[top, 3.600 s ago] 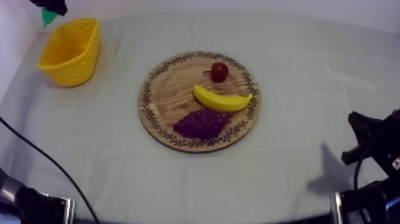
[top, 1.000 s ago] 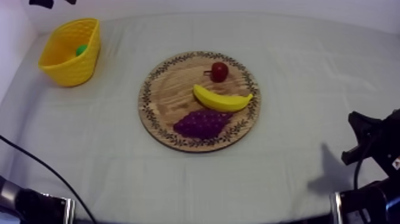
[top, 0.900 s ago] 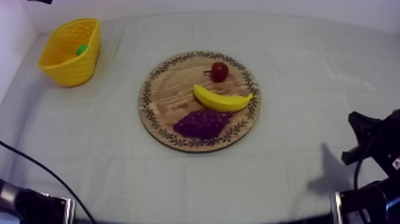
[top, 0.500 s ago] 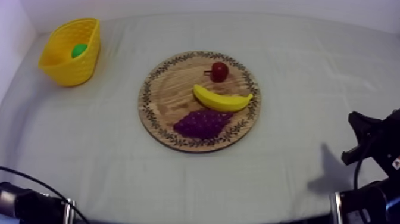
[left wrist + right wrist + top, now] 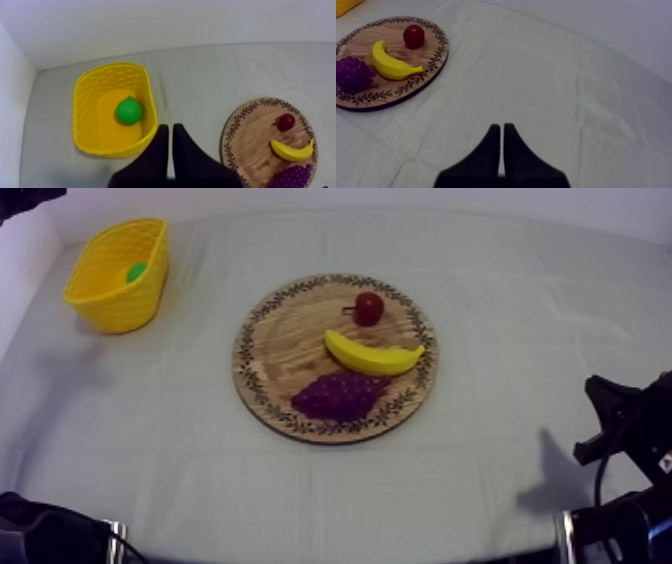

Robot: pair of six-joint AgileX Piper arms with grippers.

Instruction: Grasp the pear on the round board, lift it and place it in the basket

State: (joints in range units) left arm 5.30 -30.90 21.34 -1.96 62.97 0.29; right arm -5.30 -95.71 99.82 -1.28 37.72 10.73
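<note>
Pear (image 5: 129, 110) now in basket (image 5: 112, 148) on grey-white cloth (image 5: 520, 318) (L gripper (image 5: 170, 127), R gripper (image 5: 501, 126): jaws together).

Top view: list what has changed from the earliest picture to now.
The left hand let go of the pear, which it held above the yellow basket 3.6 s ago; the pear now lies inside the basket. The hand has drawn back and is shut, empty. The wooden board, banana, grapes, small red fruit and right hand stayed as they were.
</note>
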